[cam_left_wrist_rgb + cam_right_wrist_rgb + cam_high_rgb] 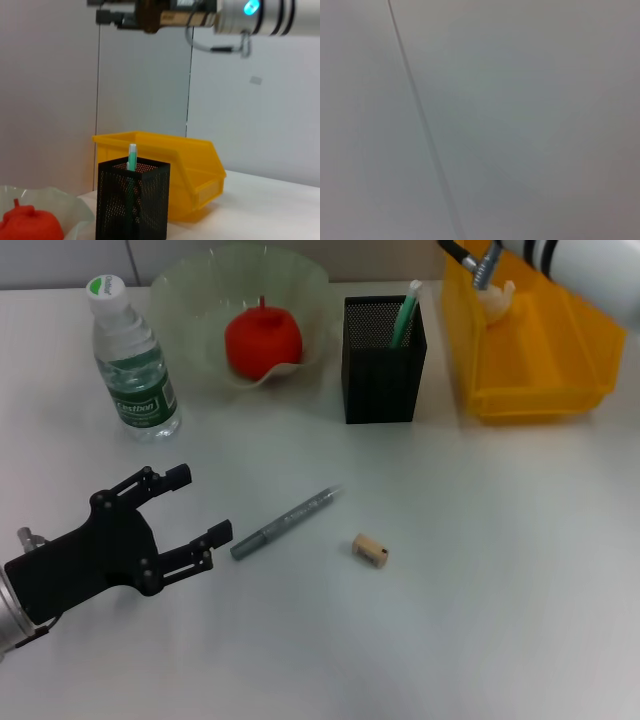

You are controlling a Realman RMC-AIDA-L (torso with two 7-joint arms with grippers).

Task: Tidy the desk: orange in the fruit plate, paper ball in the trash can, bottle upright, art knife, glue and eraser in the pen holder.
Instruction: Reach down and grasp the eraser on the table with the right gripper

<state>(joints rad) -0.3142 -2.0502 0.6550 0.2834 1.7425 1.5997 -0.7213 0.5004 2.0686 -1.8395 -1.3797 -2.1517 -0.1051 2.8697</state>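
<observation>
Head view. Left gripper: low at the near left of the desk, jaws spread wide, holding nothing, aimed toward the art knife. Art knife: grey, lying flat and diagonal at mid-desk, just beyond the fingertips, not yet touched. Eraser: on its side, near the knife's right, apart from it. Bottle: upright at far left. Orange: inside the fruit plate. Pen holder: between plate and trash can, green-and-white stick already standing in it. Right arm: raised over the trash can at the far right; pale crumpled object, probably the paper ball, beneath it; fingers part open.

Risks, as judgement: thin knife flat on a slick top, liable to roll or skid from a one-sided pinch; sideways sweep liable to nudge the eraser away; light mesh holder liable to tip if struck at the rim during insertion; crowding by the stick already inside.

Left wrist view. Pen holder in front, stick upright inside, trash can behind, orange in fruit plate alongside. Right arm overhead, its gripper at the frame's edge. No sight of the knife.

Right wrist view. Blank grey surface with one dark seam; no task object visible.
</observation>
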